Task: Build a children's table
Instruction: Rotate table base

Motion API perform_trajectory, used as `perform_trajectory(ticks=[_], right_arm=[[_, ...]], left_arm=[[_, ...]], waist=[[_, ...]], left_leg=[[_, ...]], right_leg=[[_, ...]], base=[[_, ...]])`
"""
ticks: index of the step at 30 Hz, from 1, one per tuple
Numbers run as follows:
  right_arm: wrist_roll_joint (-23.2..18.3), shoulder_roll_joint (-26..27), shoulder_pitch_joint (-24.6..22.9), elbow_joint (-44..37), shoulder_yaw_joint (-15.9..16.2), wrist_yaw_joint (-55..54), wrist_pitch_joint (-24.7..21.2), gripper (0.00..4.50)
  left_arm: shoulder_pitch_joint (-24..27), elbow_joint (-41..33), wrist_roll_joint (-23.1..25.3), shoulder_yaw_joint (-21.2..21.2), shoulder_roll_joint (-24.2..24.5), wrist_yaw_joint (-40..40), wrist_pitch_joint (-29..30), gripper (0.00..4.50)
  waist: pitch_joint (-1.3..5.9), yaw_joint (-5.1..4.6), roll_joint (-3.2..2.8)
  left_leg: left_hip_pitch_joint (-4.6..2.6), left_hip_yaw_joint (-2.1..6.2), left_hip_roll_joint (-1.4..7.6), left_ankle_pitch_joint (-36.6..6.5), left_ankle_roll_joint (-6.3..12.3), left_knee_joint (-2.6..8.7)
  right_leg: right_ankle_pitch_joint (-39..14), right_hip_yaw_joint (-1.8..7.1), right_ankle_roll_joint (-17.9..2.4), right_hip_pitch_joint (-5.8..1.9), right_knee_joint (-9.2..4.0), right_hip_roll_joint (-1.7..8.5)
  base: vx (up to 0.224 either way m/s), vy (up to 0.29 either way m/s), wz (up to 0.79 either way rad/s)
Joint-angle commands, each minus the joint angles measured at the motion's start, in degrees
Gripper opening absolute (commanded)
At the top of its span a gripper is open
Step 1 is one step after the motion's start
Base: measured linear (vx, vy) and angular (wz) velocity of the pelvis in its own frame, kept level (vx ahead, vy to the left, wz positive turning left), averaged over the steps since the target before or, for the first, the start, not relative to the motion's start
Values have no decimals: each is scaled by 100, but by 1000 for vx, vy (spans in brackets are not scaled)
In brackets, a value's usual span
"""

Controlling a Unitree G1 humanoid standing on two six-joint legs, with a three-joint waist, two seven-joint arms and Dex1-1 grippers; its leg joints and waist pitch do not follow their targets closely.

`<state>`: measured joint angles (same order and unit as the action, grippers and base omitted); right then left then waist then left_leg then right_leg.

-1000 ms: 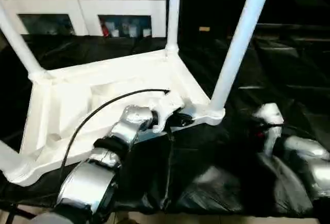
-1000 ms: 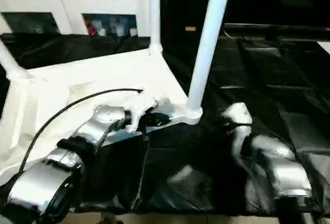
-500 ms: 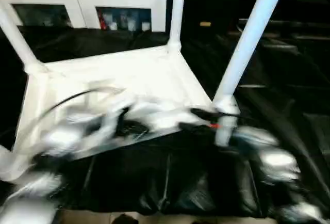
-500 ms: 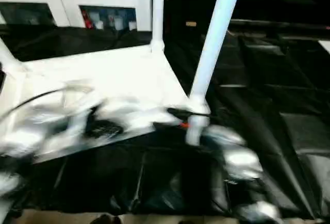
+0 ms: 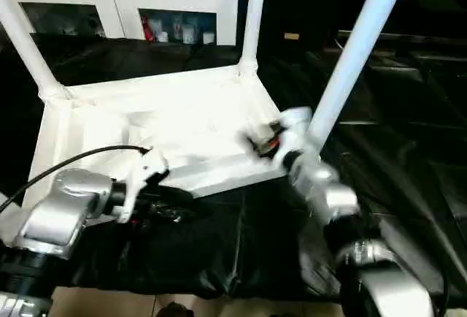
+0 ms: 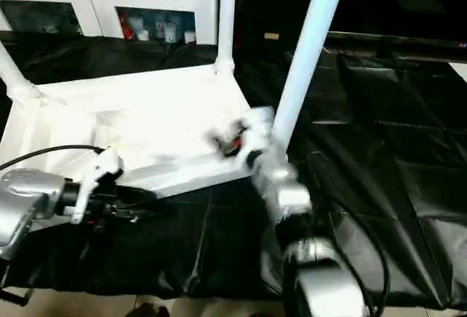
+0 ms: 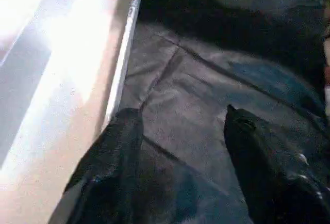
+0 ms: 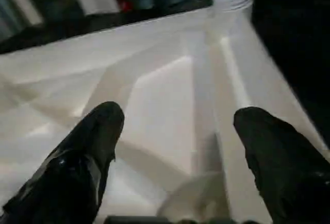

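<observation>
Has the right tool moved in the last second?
Yes. The right tool has swung leftward and forward, from the black sheet right of the near leg to over the upturned tabletop, fingers open.

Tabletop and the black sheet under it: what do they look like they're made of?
The tabletop looks like moulded white plastic: smooth, glossy, with raised ribs on its upturned underside. The black sheet looks like thin plastic film or coated fabric: it creases, folds and catches shiny highlights. Which of the two, I cannot tell.
</observation>
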<state>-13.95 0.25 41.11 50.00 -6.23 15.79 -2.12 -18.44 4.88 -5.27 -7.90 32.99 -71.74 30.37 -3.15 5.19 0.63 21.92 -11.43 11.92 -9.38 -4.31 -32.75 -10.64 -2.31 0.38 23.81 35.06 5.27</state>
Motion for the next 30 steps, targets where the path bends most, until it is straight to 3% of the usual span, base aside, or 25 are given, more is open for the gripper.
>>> perform_trajectory(ticks=[1, 7, 8, 9, 10, 12, 13, 14, 16, 17, 18, 20, 21, 23, 24, 26, 27, 28, 30], right_arm=[[-145, -208, 28, 218, -362, -301, 143, 391], [-96, -594, 220, 773, -684, -550, 537, 391], [-76, -757, 261, 929, -697, -607, 637, 391], [-76, -757, 261, 929, -697, -607, 637, 391], [-15, -880, 288, 1025, -674, -610, 715, 391], [110, -1136, 343, 1160, -632, -567, 803, 391], [160, -1243, 370, 1206, -611, -529, 815, 391], [184, -1294, 383, 1227, -601, -511, 820, 391], [280, -1417, 418, 1277, -502, -262, 821, 391], [362, -1462, 407, 1222, -385, 88, 775, 391], [375, -1460, 393, 1191, -359, 146, 769, 391], [402, -1395, 213, 845, -121, 706, 713, 391], [402, -1395, 213, 845, -121, 706, 713, 391], [435, -1344, 65, 626, 53, 954, 767, 418], [493, -1274, -198, 233, 260, 1130, 878, 424], [428, -1199, -477, -257, 398, 1295, 780, 427], [428, -1199, -477, -257, 398, 1295, 780, 437], [294, -1166, -817, -893, 520, 1547, 512, 445], [199, -1171, -1107, -1436, 631, 1701, 284, 445]], left_arm=[[-14, 74, 208, -47, 59, 231, -20, 321], [-202, 480, 492, -54, -177, 1052, -521, 371], [-249, 544, 551, -103, -222, 1166, -640, 385], [-249, 544, 551, -103, -222, 1166, -640, 385], [-279, 590, 586, -119, -293, 1296, -747, 406], [-328, 740, 640, -82, -543, 1717, -964, 423], [-352, 857, 695, -45, -665, 1994, -1090, 423], [-362, 917, 725, -25, -724, 2136, -1153, 423], [-376, 1128, 715, 164, -928, 2623, -1354, 444], [-346, 1273, 629, 428, -1100, 3073, -1546, 444], [-333, 1285, 611, 480, -1123, 3145, -1569, 444], [-190, 1334, 481, 926, -1292, 3748, -1777, 444], [-190, 1334, 481, 926, -1292, 3748, -1777, 444], [-62, 1292, 366, 1163, -1359, 3958, -1865, 450], [211, 1119, 138, 1478, -1479, 4099, -2107, 450], [495, 860, -108, 1790, -1658, 4240, -2197, 450], [495, 860, -108, 1790, -1658, 4240, -2197, 450], [781, 676, -157, 1918, -1762, 4443, -2438, 450], [994, 546, -144, 1977, -1834, 4607, -2654, 450]], waist=[[387, -39, -102], [387, 3, -138], [389, 0, -170], [389, 0, -170], [400, 22, -207], [404, 38, -205], [413, 41, -282], [398, 17, -233], [426, 31, -230], [421, 5, -292], [434, 3, -315], [446, -37, -315], [444, -54, -298], [445, -79, -319], [443, -89, -353], [429, -135, -318], [444, -149, -342], [455, -140, -345], [429, -139, -346]], left_leg=[[-186, 16, 71, -1361, -206, 368], [-243, 12, 81, -1671, -284, 353], [-205, 38, 77, -1679, -300, 370], [-205, 38, 77, -1679, -300, 370], [-217, 46, 71, -1677, -321, 355], [-179, 56, 66, -1667, -316, 338], [-169, 67, 63, -1638, -322, 339], [-164, 52, 63, -1723, -300, 325], [-119, 57, 45, -1568, -200, 296], [-98, 56, 35, -1519, -143, 284], [-93, 64, 33, -1503, -125, 272], [-52, 77, 33, -1316, 20, 249], [-43, 81, 36, -1228, 115, 240], [-34, 93, 42, -1172, 186, 236], [-47, 102, 49, -1184, 211, 237], [-8, 110, 59, -1184, 287, 250], [-48, 104, 57, -1254, 330, 244], [-73, 104, 70, -1293, 350, 238], [-32, 121, 85, -1204, 420, 258]], right_leg=[[-710, 187, -1150, -236, -348, 177], [-958, 184, -1116, -191, -382, 161], [-1020, 166, -1066, -218, -381, 157], [-1020, 166, -1066, -218, -381, 157], [-980, 159, -1065, -219, -362, 157], [-853, 153, -1101, -253, -343, 161], [-798, 143, -1106, -261, -330, 162], [-775, 136, -1148, -252, -362, 142], [-656, 137, -1170, -309, -337, 167], [-590, 126, -1190, -308, -354, 157], [-527, 119, -1214, -326, -336, 157], [-288, 104, -1302, -366, -313, 167], [-196, 97, -1330, -370, -317, 168], [-226, 88, -1381, -376, -314, 169], [-276, 88, -1425, -358, -314, 166], [-210, 88, -1422, -382, -325, 158], [-340, 90, -1439, -342, -343, 144], [-426, 95, -1465, -332, -350, 141], [-291, 97, -1376, -354, -352, 128]], base=[[0, 0, 0], [0, 0, 0], [0, 0, 0], [0, 0, 0], [0, 0, 0], [0, 0, 0], [0, 0, 0], [0, 0, 0], [0, 0, 0], [0, 0, 0], [0, 0, 0], [0, 0, 0], [0, 0, 0], [0, 0, 0], [0, 0, 0], [0, 0, 0], [0, 0, 0], [0, 0, 0], [0, 0, 0]])
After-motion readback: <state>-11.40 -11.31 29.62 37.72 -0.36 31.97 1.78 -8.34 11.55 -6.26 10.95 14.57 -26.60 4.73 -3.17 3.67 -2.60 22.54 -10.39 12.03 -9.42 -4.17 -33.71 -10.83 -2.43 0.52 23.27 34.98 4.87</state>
